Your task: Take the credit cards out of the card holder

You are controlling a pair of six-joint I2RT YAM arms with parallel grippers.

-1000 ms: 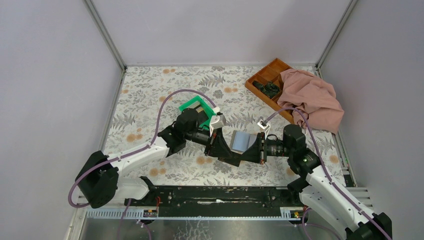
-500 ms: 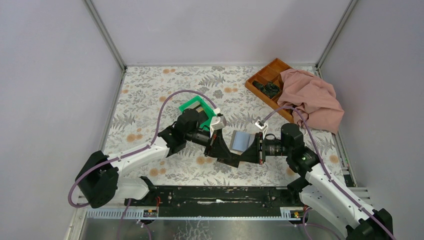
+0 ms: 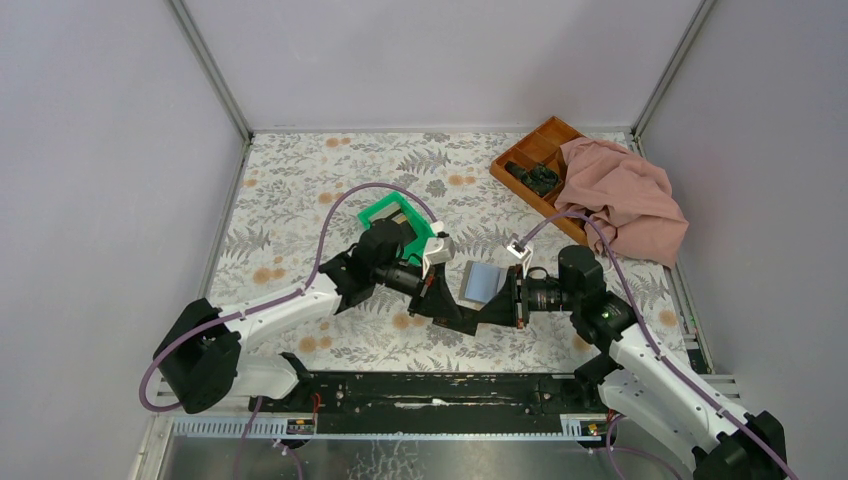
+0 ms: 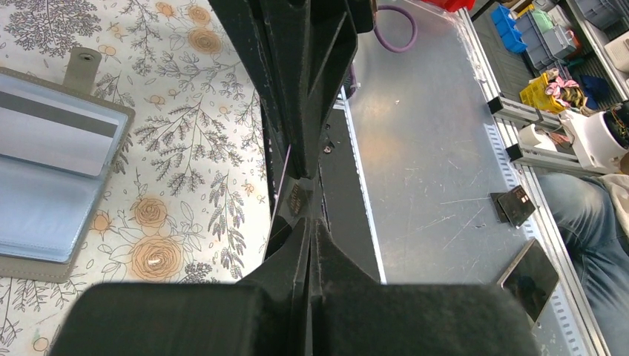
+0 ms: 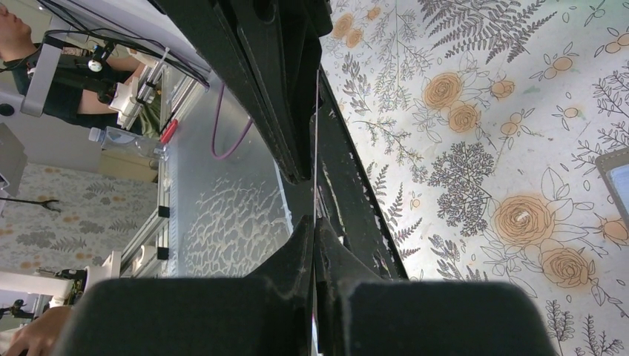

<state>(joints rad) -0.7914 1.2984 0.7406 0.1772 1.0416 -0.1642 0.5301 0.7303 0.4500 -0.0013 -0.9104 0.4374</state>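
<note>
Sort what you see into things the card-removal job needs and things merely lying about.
Job:
card holder
slotted credit card
held credit card, edge-on between both tools
left tool
right tool

Lying about:
green bin
orange-brown tray
pink cloth

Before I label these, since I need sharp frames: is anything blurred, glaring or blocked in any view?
Top external: even soft light, sharp, card holder crisp. Left wrist: left fingers blurred near the lens, metal sheet shows mild glare. Right wrist: right fingers blurred, blocking the middle; floral table sharp.
</note>
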